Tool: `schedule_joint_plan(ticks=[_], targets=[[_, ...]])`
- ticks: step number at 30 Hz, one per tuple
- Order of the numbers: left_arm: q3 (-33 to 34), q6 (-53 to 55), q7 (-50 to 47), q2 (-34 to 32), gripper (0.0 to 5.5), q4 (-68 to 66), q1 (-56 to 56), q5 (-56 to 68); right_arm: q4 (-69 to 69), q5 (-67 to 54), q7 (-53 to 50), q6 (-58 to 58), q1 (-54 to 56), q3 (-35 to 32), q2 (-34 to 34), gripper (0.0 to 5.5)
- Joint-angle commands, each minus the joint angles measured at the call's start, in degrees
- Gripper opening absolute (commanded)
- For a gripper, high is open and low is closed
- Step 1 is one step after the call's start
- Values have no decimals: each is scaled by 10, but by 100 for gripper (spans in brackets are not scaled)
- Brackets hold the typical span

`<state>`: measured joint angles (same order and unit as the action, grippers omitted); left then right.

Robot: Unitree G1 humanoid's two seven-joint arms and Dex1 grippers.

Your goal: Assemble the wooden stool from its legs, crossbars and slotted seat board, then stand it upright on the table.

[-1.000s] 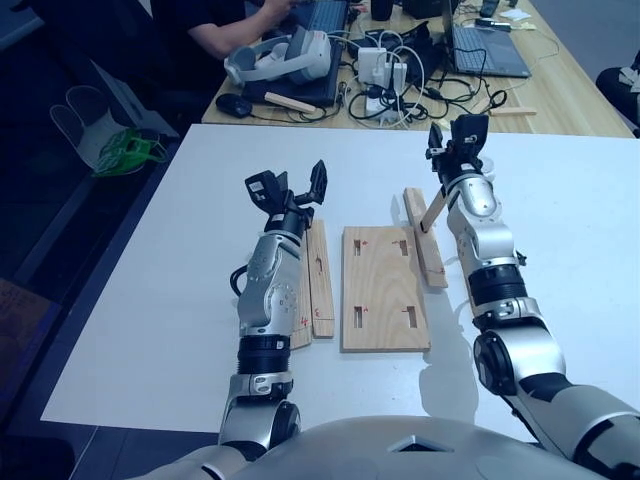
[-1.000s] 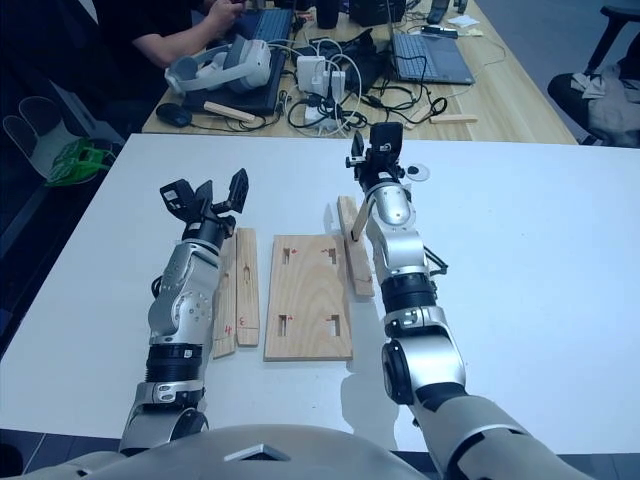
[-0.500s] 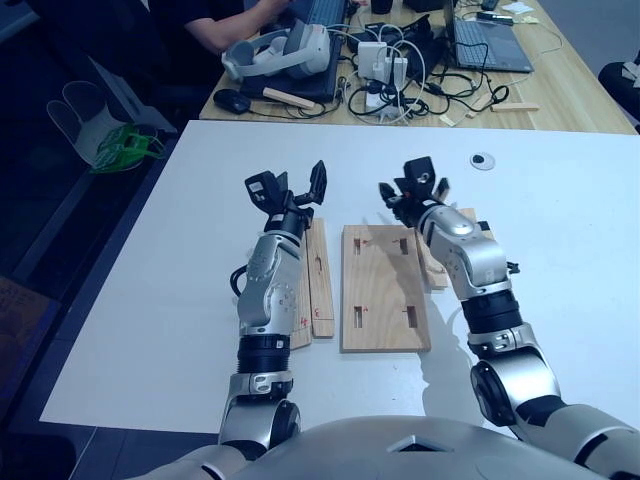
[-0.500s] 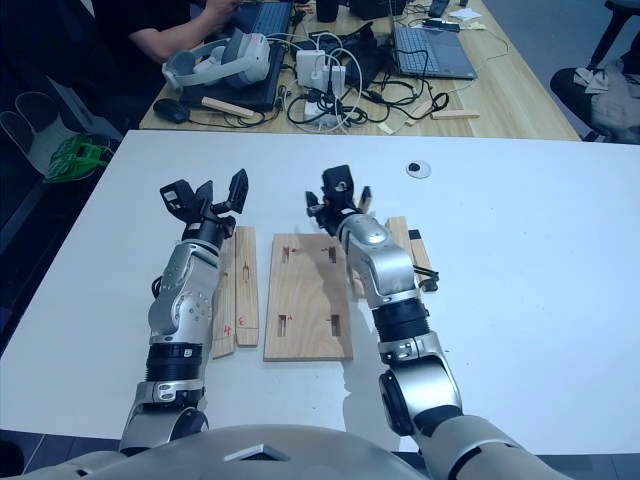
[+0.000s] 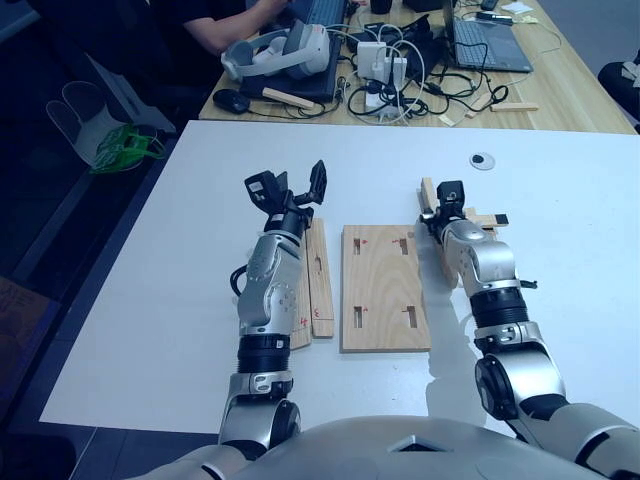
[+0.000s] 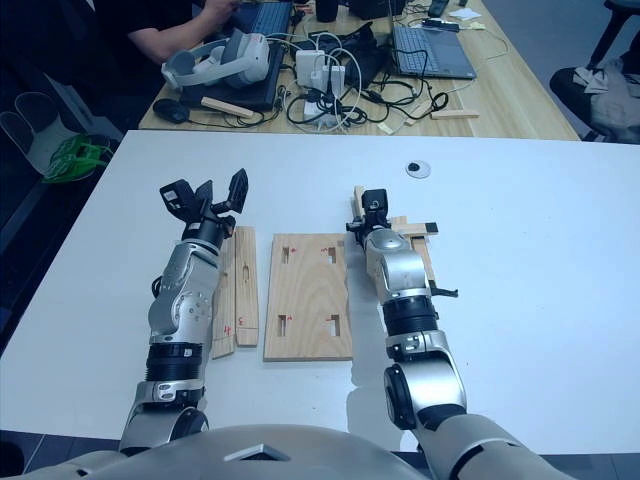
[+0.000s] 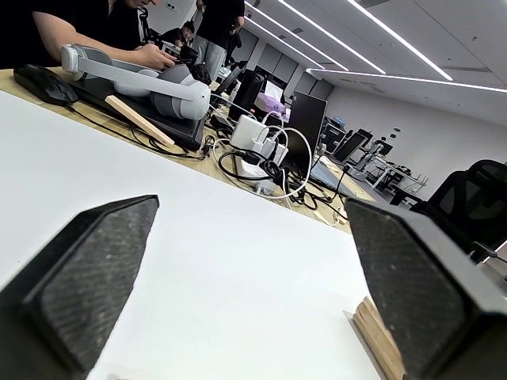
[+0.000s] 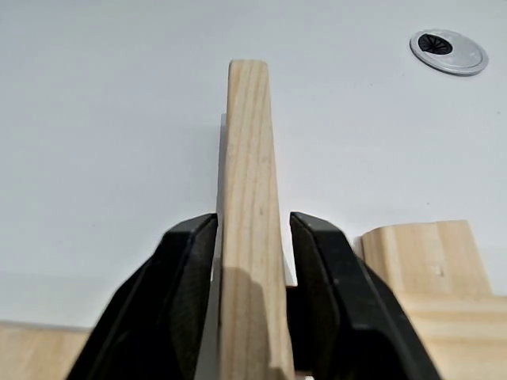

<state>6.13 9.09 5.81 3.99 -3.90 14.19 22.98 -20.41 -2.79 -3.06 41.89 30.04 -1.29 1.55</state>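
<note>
The right gripper (image 8: 250, 237) is clamped on a slim pale wooden bar (image 8: 249, 134) beside the far right corner of the slotted wooden seat board (image 5: 385, 285), which lies flat on the white table (image 5: 200, 250). The left gripper (image 5: 290, 185) hangs spread wide over flat wooden planks (image 5: 318, 275) left of that board.

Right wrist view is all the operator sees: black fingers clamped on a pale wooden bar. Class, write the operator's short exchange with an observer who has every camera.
Operator: Where is the slotted seat board?
Observer: The rectangular wooden seat board lies on the white table between the arms, just left of the right gripper holding the pale wooden bar.
Operator: Is the left gripper busy?
Observer: No. The left gripper is open and empty, raised near two pale wooden slats lying left of the board.
</note>
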Motion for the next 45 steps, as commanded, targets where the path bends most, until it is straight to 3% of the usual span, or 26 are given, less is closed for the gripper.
schedule_joint_plan(ticks=[1,8,13,20,25,32,40,45], targets=[[1,-3,-1,8,434,-7,8,-3,-25,-8,11,33,5,-3,-6,103],[3,-3,-1,9,434,-11,11,-1,-24,-6,28,65,0,2,-6,98],[5,0,-4,6,434,-15,16,-3,-5,26,41,9,6,38,17,98],[32,75,-37,11,434,18,76,48,70,102,92,-90,-8,151,57,98],[70,231,-90,49,434,48,154,200,93,197,136,-286,3,245,134,97],[66,318,-155,77,434,73,181,269,93,273,118,-413,25,267,144,97],[96,281,-236,97,434,55,201,282,96,315,125,-466,25,282,137,97],[104,270,-261,98,351,57,214,325,89,324,130,-480,19,280,137,97]])
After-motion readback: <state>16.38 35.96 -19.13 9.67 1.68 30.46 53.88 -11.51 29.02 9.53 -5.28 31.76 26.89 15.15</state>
